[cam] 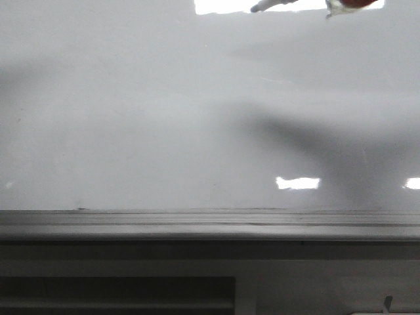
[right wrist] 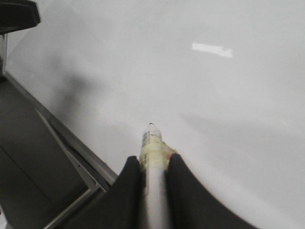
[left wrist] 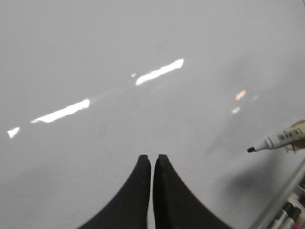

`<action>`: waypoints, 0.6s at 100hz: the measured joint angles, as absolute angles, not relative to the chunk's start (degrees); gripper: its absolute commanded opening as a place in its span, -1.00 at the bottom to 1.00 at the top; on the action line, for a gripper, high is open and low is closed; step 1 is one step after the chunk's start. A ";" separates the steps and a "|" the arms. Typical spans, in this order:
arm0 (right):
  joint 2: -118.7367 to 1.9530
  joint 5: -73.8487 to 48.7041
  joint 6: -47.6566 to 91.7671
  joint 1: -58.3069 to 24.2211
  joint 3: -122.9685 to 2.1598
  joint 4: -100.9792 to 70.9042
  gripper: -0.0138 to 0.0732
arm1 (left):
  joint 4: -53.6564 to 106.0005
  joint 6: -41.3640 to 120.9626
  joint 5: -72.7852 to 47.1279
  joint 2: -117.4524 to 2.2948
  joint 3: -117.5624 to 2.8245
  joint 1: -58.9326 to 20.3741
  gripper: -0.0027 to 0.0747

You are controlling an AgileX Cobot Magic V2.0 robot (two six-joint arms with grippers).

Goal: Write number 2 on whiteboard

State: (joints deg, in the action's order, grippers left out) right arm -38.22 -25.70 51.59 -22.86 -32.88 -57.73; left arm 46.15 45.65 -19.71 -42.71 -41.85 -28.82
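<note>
The whiteboard (cam: 164, 118) is glossy pale grey and fills the front view; no number 2 shows on it. My right gripper (right wrist: 153, 162) is shut on a white marker (right wrist: 151, 143) wrapped in yellowish tape, its black tip pointing at the board and just short of it. The marker's tip also shows at the top edge of the front view (cam: 262, 6) and in the left wrist view (left wrist: 276, 141). My left gripper (left wrist: 152, 160) is shut and empty, facing the bare board (left wrist: 143, 119).
A grey metal ledge (cam: 210, 223) runs along the board's lower edge, also in the right wrist view (right wrist: 62, 131). Bright light reflections (cam: 297, 183) lie on the board. No other markers show on the ledge.
</note>
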 measured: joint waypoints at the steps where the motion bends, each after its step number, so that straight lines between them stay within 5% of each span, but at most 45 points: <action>1: -38.08 -25.19 51.59 -22.86 -32.43 -57.84 -0.83 | 46.30 45.65 -19.28 -42.44 -41.53 -28.82 -0.98; 60: -43.01 -19.44 57.72 -22.86 -33.65 -60.25 -0.83 | 49.75 45.65 -10.68 -37.58 -34.85 -28.82 -0.98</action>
